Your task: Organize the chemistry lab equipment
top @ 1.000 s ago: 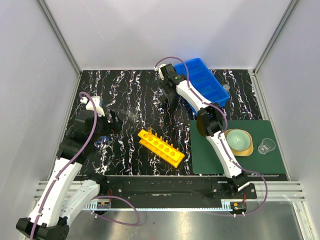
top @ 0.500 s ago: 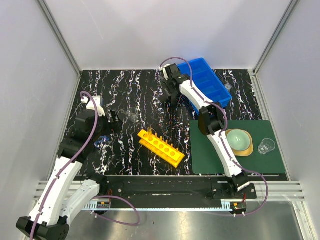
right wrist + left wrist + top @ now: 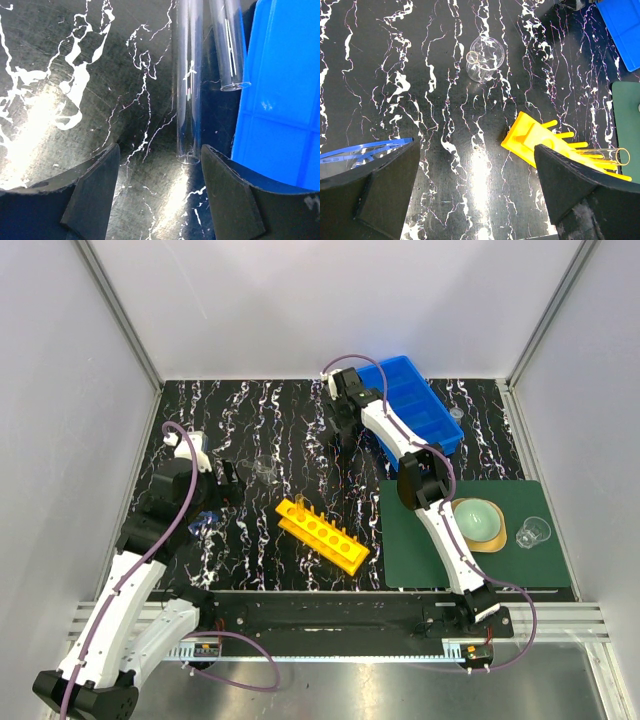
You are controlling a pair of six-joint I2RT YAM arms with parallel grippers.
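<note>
Near far edge, beside blue bin [image 3: 280, 100]: glass tubes [image 3: 189, 80], likely slippery, fragile; my right claw [image 3: 160, 167] wide; grip mid-length, gently.

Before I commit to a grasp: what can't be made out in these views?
Tubes: far ends cut off by the right wrist view's top edge; the right gripper hides them from above.
Blue-rimmed item: mostly behind the left finger, left wrist view.
Speck beside bin, top view: too small.
</note>
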